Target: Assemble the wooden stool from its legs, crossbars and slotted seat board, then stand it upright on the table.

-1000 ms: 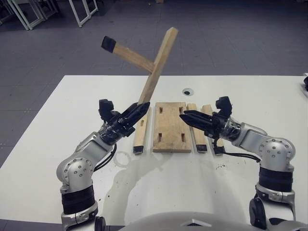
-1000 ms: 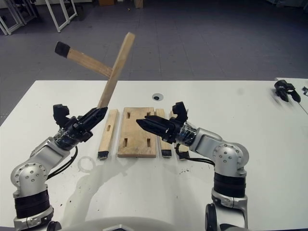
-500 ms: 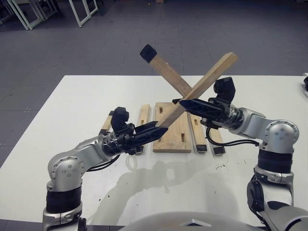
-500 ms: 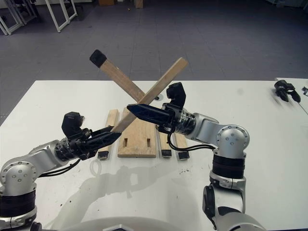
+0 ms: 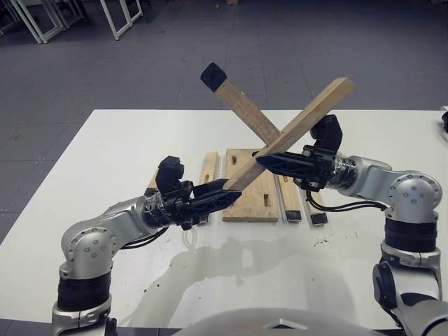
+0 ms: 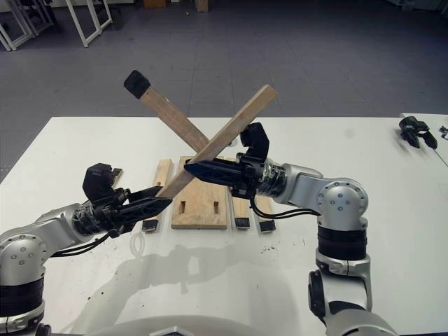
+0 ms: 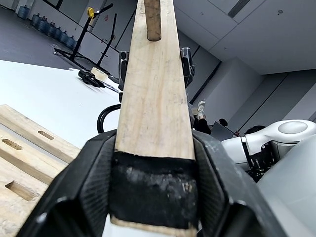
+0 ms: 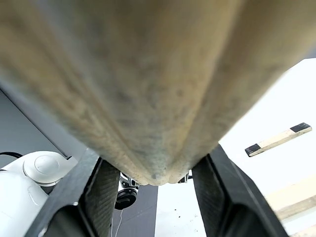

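The crossed legs (image 5: 280,133) hung above the seat board (image 5: 246,207). The left gripper (image 5: 220,194) pinched their near foot and the right gripper (image 5: 269,161) clamped them beside the crossing. Recommended: firm grips, ends squared to the slots.

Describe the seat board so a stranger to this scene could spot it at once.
On the white table, look at the middle, where a row of wood pieces lies flat beneath the crossed legs held in the air. The seat board is the widest piece in that row, a broad slotted panel, while the narrow strips beside it carry black end caps.
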Controlling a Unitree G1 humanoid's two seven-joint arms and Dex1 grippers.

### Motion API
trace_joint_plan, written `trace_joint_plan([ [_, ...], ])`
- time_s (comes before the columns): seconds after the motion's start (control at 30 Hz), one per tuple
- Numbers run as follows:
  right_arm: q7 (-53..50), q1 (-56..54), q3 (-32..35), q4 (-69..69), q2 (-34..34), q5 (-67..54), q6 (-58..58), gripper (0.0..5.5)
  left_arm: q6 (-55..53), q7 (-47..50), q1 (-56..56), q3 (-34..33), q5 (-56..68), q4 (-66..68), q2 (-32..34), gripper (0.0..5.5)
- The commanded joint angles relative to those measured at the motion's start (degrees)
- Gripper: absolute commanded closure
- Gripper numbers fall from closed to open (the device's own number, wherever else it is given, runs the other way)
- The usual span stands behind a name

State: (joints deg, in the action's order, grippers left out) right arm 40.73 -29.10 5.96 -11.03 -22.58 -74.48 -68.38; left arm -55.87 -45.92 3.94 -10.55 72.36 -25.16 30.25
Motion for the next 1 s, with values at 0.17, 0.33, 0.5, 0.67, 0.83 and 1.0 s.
trace_joint_plan([
  [0.17, 5.3, -0.6, -1.7, -0.4, -4.8, 4.3, 1.2, 3.48, 5.1, 4.0, 3.2, -4.7, -0.3, 2.9, -0.1, 2.67],
  [0.33, 9.0, 1.9, -3.3, 1.3, -9.5, 13.2, 6.1, 3.48, 12.0, 9.6, 6.5, -2.4, -11.9, 7.3, -0.8, 2.67],
  [0.5, 11.7, 3.6, -3.9, 2.2, -11.8, 19.1, 10.4, 3.48, 30.0, 13.9, 9.4, 22.5, -51.6, 15.5, 3.0, 2.67],
  [0.67, 13.5, 4.1, -3.9, 2.4, -13.1, 21.3, 11.6, 3.48, 35.4, 15.0, 10.8, 33.8, -69.0, 21.9, 2.3, 2.67],
  [0.83, 14.2, 4.2, -4.3, 2.0, -12.9, 22.5, 12.2, 3.48, 29.3, 13.3, 9.9, 40.4, -78.9, 20.4, 3.1, 2.67],
  [1.0, 14.3, 3.3, -4.1, 2.3, -12.6, 23.4, 12.8, 3.48, 20.5, 9.1, 7.3, 44.7, -85.6, 12.3, 7.9, 2.67],
])
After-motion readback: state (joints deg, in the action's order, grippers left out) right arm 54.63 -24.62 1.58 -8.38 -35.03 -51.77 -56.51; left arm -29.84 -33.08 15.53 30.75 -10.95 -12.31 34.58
